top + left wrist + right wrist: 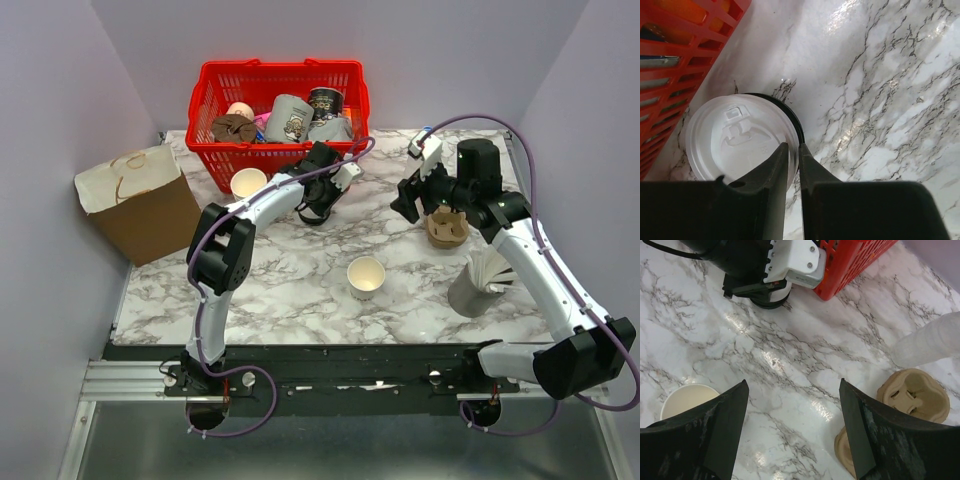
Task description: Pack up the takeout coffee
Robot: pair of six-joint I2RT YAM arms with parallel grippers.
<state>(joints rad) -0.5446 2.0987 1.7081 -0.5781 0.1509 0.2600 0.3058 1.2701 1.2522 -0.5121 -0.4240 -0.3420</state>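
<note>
An open cream-white paper cup (366,276) (686,401), the takeout coffee without a lid on it, stands mid-table. A white round lid (735,135) (772,296) rests on a black base in front of the red basket. My left gripper (322,208) (794,146) is pinched on that lid's right rim, one finger over the lid and one outside it. My right gripper (408,200) (793,382) hovers wide open above bare marble between the cup and a brown pulp cup carrier (447,228) (915,395), holding nothing.
The red basket (215,110) (670,60) at the back holds grey printed mugs and other items. A second open paper cup (248,183) stands by its front left. A cardboard box (150,215) sits at far left, and a grey container of white straws at right.
</note>
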